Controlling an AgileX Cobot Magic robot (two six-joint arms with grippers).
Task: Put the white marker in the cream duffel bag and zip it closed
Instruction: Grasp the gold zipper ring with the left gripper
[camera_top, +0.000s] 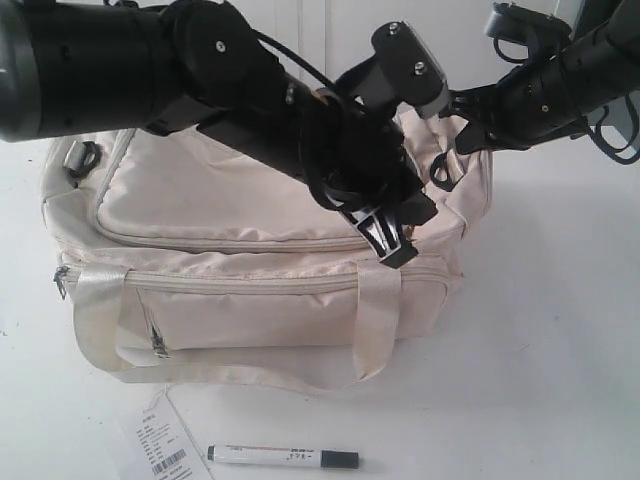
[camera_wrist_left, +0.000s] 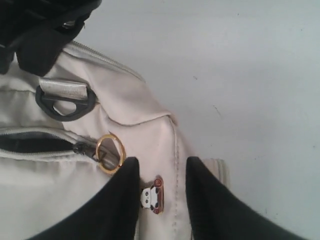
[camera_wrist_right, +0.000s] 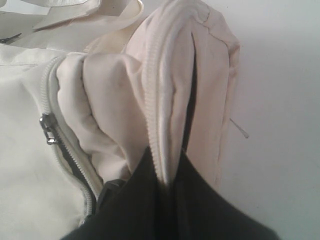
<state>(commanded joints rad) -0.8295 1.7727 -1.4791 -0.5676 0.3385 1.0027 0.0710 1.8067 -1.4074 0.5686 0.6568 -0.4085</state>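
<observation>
Well, white marker (camera_top: 283, 458) lies L-R by cream duffel bag (camera_top: 230, 195), dark end right.

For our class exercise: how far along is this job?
Done: nothing yet; the white marker lies on the table before the cream duffel bag. In hand: right claw pinches a fabric fold by the zipper; left claw, open, sits at the gold ring pull. Remaining: marker in, zip shut.
</observation>
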